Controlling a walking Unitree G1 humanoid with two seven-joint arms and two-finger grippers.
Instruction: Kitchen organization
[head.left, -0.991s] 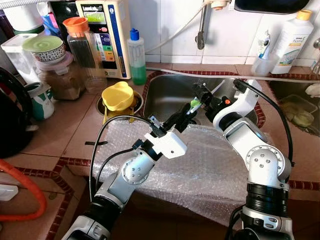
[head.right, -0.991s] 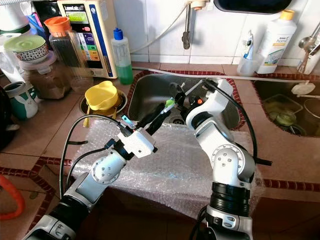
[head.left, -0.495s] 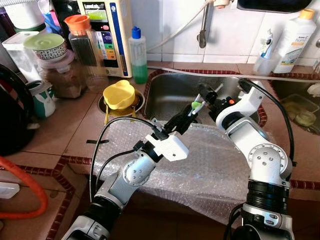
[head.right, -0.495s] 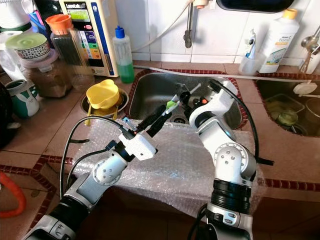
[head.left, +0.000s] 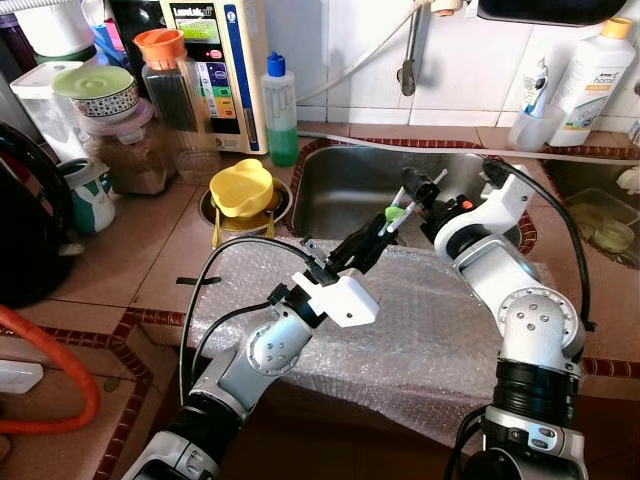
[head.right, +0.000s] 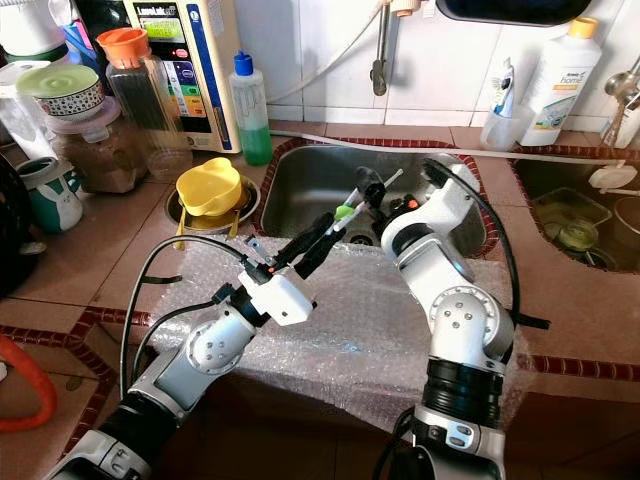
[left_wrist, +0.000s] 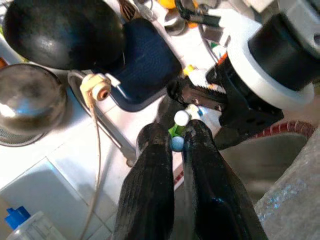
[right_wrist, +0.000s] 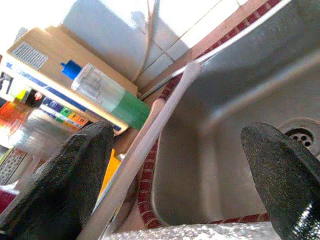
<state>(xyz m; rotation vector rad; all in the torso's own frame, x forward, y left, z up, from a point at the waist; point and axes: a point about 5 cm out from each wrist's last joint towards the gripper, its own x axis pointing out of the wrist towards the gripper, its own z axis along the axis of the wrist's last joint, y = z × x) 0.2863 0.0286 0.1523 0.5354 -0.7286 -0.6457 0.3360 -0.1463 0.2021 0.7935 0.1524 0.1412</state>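
Clear bubble wrap covers the near edge of a tiled counter. Over it, the left gripper reaches up and away toward a steel sink. Its two black fingers are nearly closed, pinching the green and white ends of two thin white sticks side by side, possibly toothbrushes; their exact kind is unclear. The sticks' long axes slant up and away to the right, their far tips pointing toward the wall behind the sink. The right gripper hangs over the sink's front edge, facing the left one. Its fingers are spread wide, with a stick between them, not gripped.

To the left of the sink sits a yellow bowl. Beyond it stand a green bottle and jars. A white bottle stands at the far right by the wall.
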